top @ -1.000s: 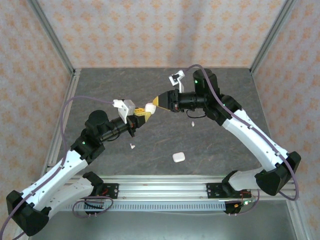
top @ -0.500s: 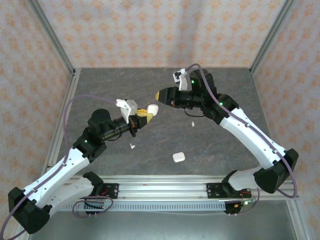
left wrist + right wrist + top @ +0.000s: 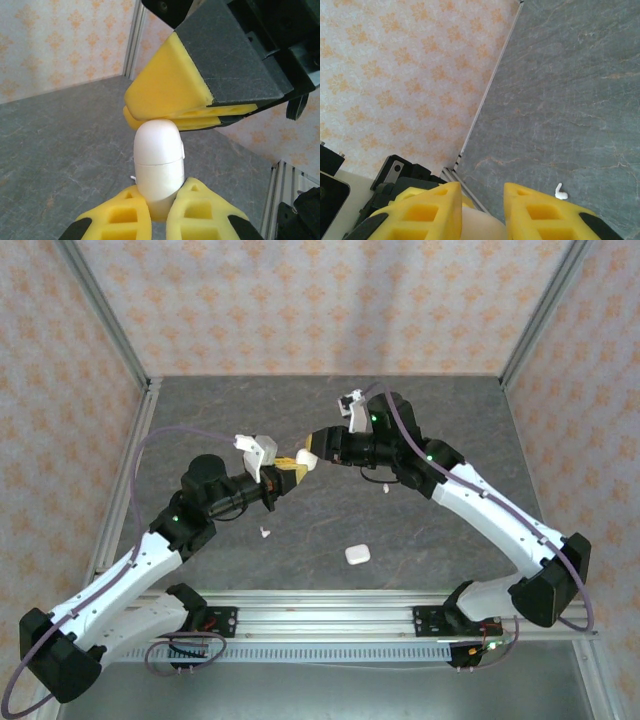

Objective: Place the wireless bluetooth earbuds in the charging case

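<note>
The left gripper (image 3: 288, 469) is clamped on the lower half of a white charging case (image 3: 159, 160) and holds it up off the dark table (image 3: 450, 420), just left of centre in the top view, lid end pointing toward the other arm. This looks like a brace, with one claw steadying the body so the other can work the lid. The right gripper (image 3: 314, 443) meets it from the upper right. Its yellow fingers stand only narrowly apart, and in the left wrist view they lie against the rounded top of the lid rather than around it, so I judge it to be pressing or prying, not gripping. The seam between lid and body reads as closed, so the case probably has to be opened before anything can go in. A second white case (image 3: 357, 554) lies on the table below centre, well apart from both claws. Two wireless earbuds can be made out loose on the table. One earbud (image 3: 265, 533) lies below the left gripper and another earbud (image 3: 385, 486) lies under the right forearm. Neither claw carries an earbud, so the insertion itself is not yet begun. The closed lid stands in the way, and both claws are busy with the case.
</note>
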